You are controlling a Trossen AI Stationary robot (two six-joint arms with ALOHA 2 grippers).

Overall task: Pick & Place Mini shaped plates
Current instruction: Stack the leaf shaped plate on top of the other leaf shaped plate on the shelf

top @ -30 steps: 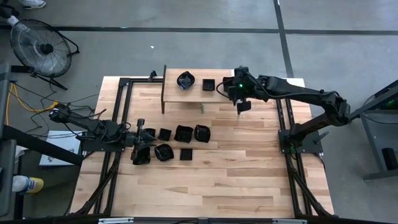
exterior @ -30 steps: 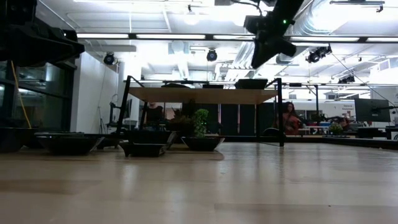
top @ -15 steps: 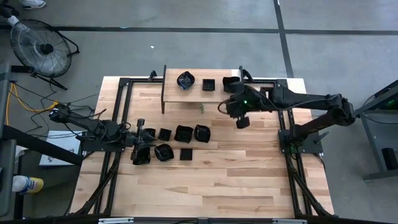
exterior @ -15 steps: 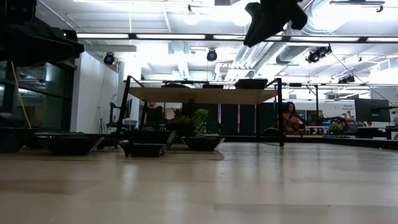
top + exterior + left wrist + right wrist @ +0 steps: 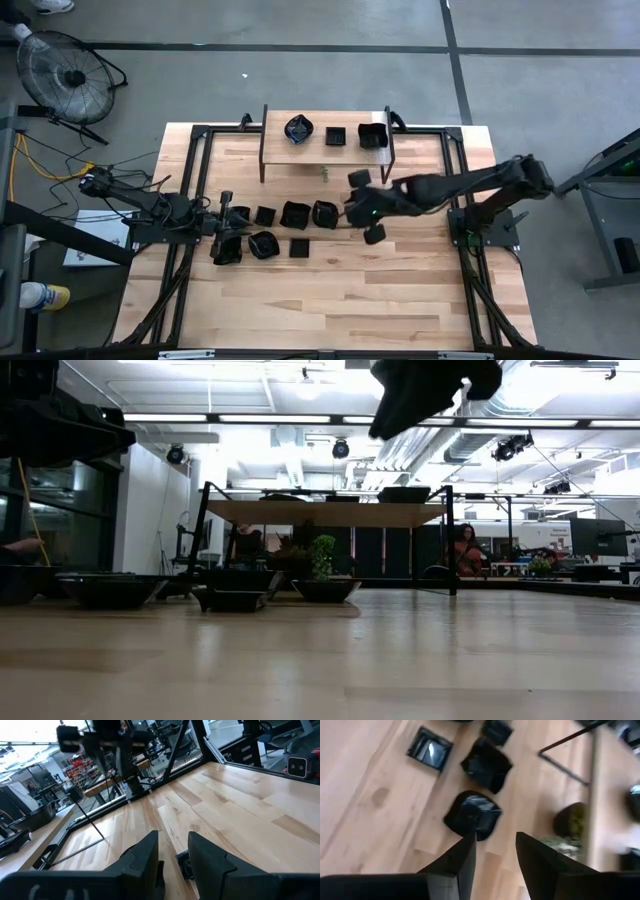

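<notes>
Mini shaped plates (image 5: 290, 214) clustered mid-bench; right gripper (image 5: 492, 855) above the rounded plate (image 5: 472, 814), fingers parted, empty. Advice: centre over its rim, descend straight. Left gripper (image 5: 172, 855) parted, empty.

Right gripper (image 5: 358, 203) hovers beside the mini shaped plates (image 5: 296, 214).

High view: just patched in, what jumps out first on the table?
The cluster of mini shaped plates lies left of the table's middle, with three more up on the raised shelf at the far edge. The right gripper hangs just right of the cluster, jaws open and empty. The left gripper waits at the cluster's left end.
</notes>
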